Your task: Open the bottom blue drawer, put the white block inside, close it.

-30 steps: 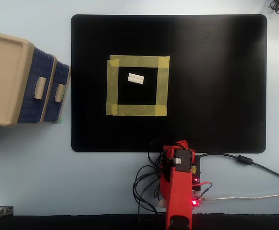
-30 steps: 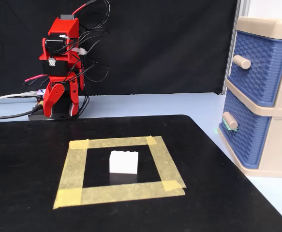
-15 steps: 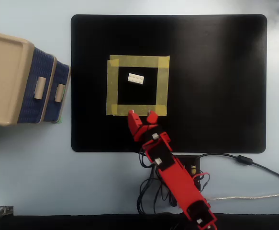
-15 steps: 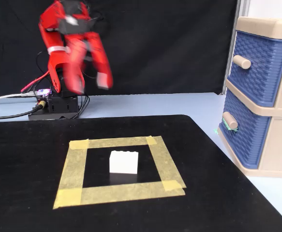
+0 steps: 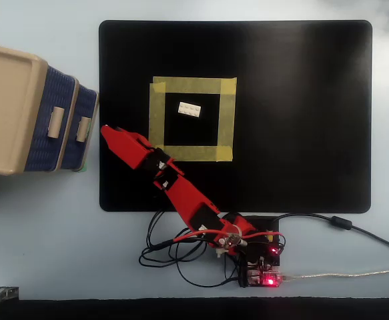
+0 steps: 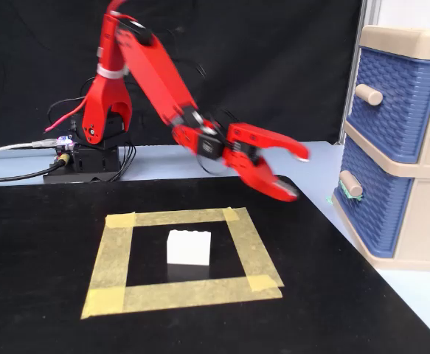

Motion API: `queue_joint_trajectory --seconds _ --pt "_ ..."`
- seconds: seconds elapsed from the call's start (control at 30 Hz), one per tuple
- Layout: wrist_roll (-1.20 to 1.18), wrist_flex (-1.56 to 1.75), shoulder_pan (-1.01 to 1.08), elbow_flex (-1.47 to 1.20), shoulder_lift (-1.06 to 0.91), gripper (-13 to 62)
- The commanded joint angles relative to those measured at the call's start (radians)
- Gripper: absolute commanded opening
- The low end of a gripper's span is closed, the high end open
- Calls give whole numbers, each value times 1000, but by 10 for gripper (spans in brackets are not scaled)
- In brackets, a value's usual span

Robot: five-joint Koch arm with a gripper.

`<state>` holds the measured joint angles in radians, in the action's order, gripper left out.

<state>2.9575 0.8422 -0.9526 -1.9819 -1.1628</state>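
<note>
A pale blue table (image 5: 41, 227) carries a black mat (image 5: 301, 113), and a black cloth hangs behind the arm in the fixed view. On the mat a square frame of yellow tape (image 5: 155, 120) encloses the white block (image 5: 190, 110), which stands alone inside the square with nothing touching it. In the overhead view its long axis runs left to right, slightly tilted, with the stud row on top; in the fixed view its broad face (image 6: 189, 248) looks toward the camera. The red arm (image 5: 187, 200) reaches from its base at the near edge of the mat toward the far left of the overhead view. Its gripper (image 6: 297, 174) hangs above the mat's edge with the jaws spread apart and empty, aimed at the beige cabinet (image 6: 414, 214). The bottom blue drawer (image 6: 366, 206) is closed, its beige handle (image 6: 350, 184) just beyond the fingertips, apart from them. The upper blue drawer (image 6: 388, 99) is closed too.
</note>
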Motion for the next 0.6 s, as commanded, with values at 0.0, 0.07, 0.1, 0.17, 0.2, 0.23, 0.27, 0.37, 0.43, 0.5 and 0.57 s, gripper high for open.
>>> queue_joint_trajectory --seconds 0.0,0.07,0.1,0.17,0.2,0.23,0.27,0.37,0.43,0.5,0.57 --pt "37 129 -23 84 41 339" --pt "37 129 -43 143 98 339" --pt "37 129 -51 169 129 339" --pt "37 129 -57 250 199 339" --pt "37 127 -60 287 229 339" --pt "35 127 -66 322 258 339" --pt "35 127 -72 365 291 339" --pt "29 126 -78 445 353 338" --pt "28 124 -80 479 370 338" --pt "26 121 -94 479 370 336" --pt "21 112 -100 479 370 319"
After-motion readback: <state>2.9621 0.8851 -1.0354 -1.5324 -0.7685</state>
